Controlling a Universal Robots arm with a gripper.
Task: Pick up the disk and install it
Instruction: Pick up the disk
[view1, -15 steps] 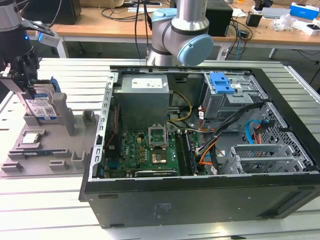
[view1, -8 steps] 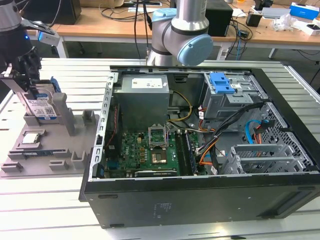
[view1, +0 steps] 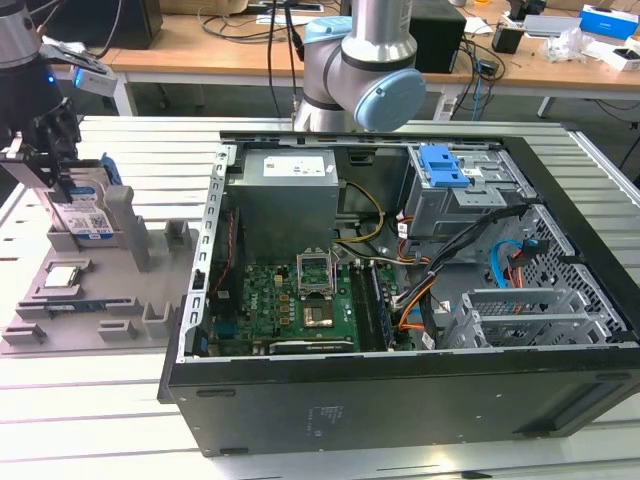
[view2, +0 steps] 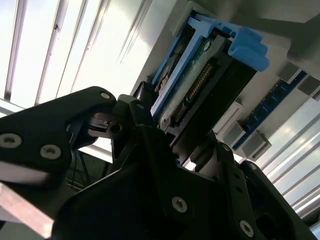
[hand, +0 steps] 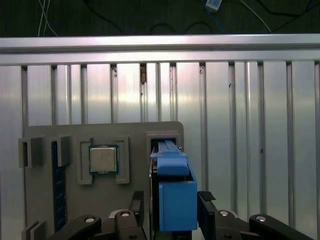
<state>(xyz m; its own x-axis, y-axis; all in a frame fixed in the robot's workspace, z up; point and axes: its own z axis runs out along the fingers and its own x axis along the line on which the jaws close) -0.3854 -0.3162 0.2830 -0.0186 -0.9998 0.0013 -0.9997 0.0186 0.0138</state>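
Standing on edge in a slot of the grey holder tray (view1: 100, 300), the disk (view1: 85, 215) has the gripper (view1: 60, 165) over it at the exterior view's left. In both wrist views the fingers (hand: 206, 212) sit against opposite sides of its blue frame, so the claw looks clamped on the disk. By my reading the grasp is made, but the lift is not: the disk is not yet out of its slot. The open computer case (view1: 400, 400) lies well apart, so installation remains undone.

A slatted silver worktop (view1: 80, 400) spans the foreground; behind it stand wooden desks (view1: 190, 45) strewn with cables (view1: 487, 62).
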